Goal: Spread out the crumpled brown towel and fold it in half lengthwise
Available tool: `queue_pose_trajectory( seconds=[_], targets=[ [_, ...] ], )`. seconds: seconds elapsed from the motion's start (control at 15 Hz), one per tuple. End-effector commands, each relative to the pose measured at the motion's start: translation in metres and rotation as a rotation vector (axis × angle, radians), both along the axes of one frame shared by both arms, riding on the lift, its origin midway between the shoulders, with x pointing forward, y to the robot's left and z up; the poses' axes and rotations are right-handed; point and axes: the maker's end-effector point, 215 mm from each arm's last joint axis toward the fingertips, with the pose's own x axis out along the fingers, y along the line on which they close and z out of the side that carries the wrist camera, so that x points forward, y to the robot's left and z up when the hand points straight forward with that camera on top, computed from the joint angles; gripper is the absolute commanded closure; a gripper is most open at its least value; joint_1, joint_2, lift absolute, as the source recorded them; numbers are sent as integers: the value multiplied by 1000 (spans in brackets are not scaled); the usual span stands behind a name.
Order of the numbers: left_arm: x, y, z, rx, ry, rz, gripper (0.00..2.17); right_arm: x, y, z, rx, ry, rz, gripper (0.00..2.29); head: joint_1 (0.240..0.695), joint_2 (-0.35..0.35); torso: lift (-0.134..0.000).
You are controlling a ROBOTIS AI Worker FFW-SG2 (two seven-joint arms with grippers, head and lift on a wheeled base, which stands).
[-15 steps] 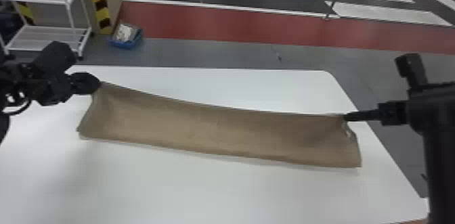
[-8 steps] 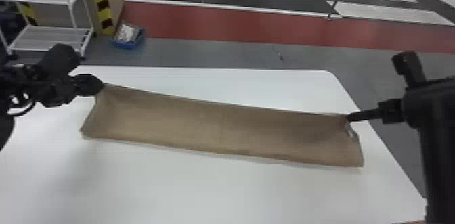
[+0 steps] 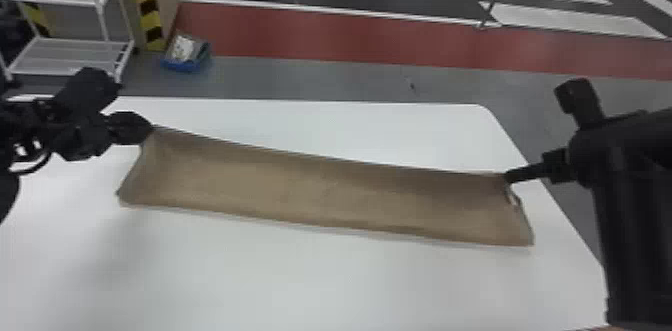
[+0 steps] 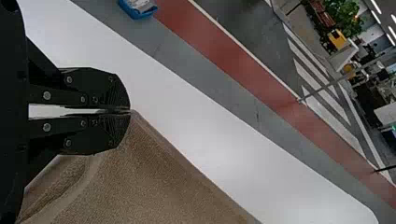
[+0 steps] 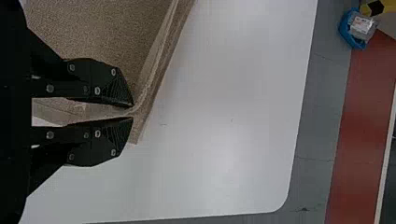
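The towel [image 3: 325,195] lies as a long strip across the table [image 3: 350,285], its long edges running from left to right. The left gripper [image 3: 151,127] is closed on its far left corner; the left wrist view shows the fingertips meeting at the cloth. The right gripper [image 3: 506,176] is at the far right corner, its fingers slightly parted, with cloth in the narrow gap; whether they touch it I cannot tell.

The far edge runs nearly straight from one gripper to the other, nearing the robot toward the right. A strip of white tabletop lies between it and the table's far border, wider on the right than on the left. The near edge has a broad stretch of tabletop before it. The towel's right end sits just inside the table's right border, which passes behind the right gripper. Beyond the table are the floor, a blue bin [image 3: 186,57] and a shelf [image 3: 70,55], both well apart from the towel.

The left arm covers part of the table's far left, and the near border is mostly cut off at the bottom of the head view. At the towel's right end the cloth has a small ruck that is hard to make out. In both wrist views the fingers cover part of the towel, and it runs out of view.
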Motion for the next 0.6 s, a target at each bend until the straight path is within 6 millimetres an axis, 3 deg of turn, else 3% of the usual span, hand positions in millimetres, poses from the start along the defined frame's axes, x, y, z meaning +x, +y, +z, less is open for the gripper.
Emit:
queue_pose_trajectory(
  seconds=[0.0,0.27,0.53],
  targets=[
    [-2,-4,-3,0,3,-6,1075,-5,-1,-7,-6,15,-9,63,695,-213,-124],
    [-3,-7,-4,-1,3,-12,1075,-10,-11,-11,-24,18,-35,73,695,-225,-124],
    [-3,-8,-5,2,3,-16,1075,-11,-36,-7,-114,13,-98,80,695,-242,-124]
  ],
)
